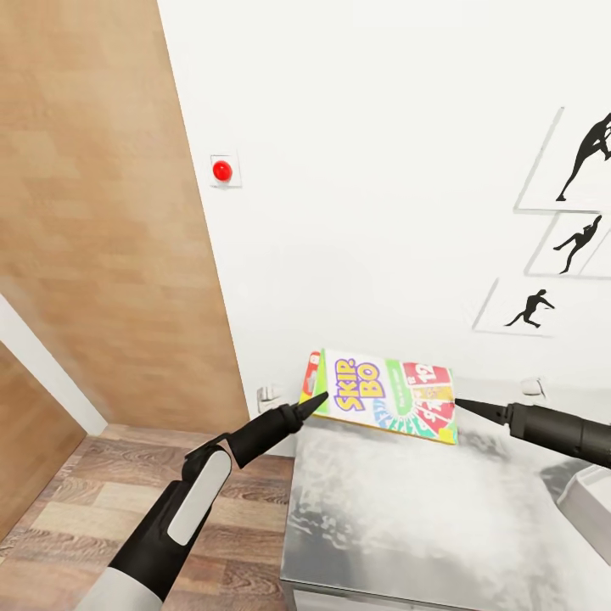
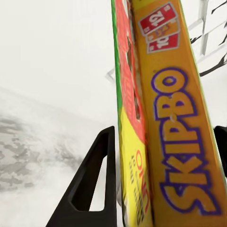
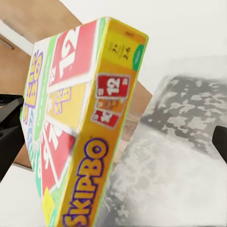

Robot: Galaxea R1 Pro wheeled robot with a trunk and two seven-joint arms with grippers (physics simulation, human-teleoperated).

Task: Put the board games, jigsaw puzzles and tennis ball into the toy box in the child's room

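Note:
A slim yellow, red and green "SKIP-BO" board game [image 1: 382, 397] hangs tilted above the far left end of the table [image 1: 407, 518], close to the white wall. My left gripper [image 1: 318, 400] is shut on its left edge; in the left wrist view the box [image 2: 175, 132] sits between the dark fingers [image 2: 94, 170]. My right gripper [image 1: 462, 404] meets the box's right edge. In the right wrist view its fingers [image 3: 9, 132] stand wide apart around the box's end [image 3: 80, 118]. A corner of the pale grey toy box [image 1: 591, 507] shows on the table at the right.
A brown door [image 1: 102, 212] and wood-plank floor [image 1: 110, 484] lie left of the table. A red button [image 1: 222, 170] and black silhouette pictures [image 1: 585, 161] hang on the wall.

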